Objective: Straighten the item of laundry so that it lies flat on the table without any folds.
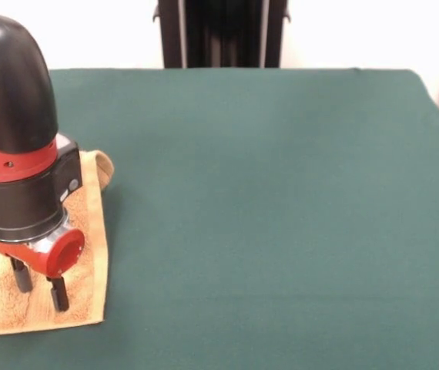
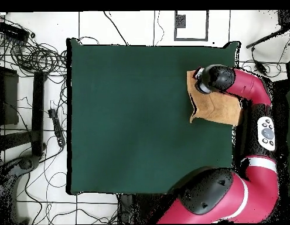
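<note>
The orange-tan towel [image 1: 88,254] lies at the left near corner of the green table [image 1: 281,193] in the front view. Its far corner [image 1: 102,166] is curled over, and its left part runs out of the picture. My gripper [image 1: 39,287] points straight down over the towel, with its two black fingers [image 1: 58,293] apart and their tips at or just above the cloth. Nothing is held between them. In the overhead view the towel [image 2: 217,110] sits at the table's [image 2: 129,117] right edge, partly under the arm, and the gripper [image 2: 201,81] is over the towel's top left corner.
The robot's pedestal [image 1: 223,31] stands at the table's far side. In the overhead view the red arm and base [image 2: 229,196] fill the bottom right, and cables [image 2: 30,55] lie on the floor to the left. The towel lies close to the table's edge.
</note>
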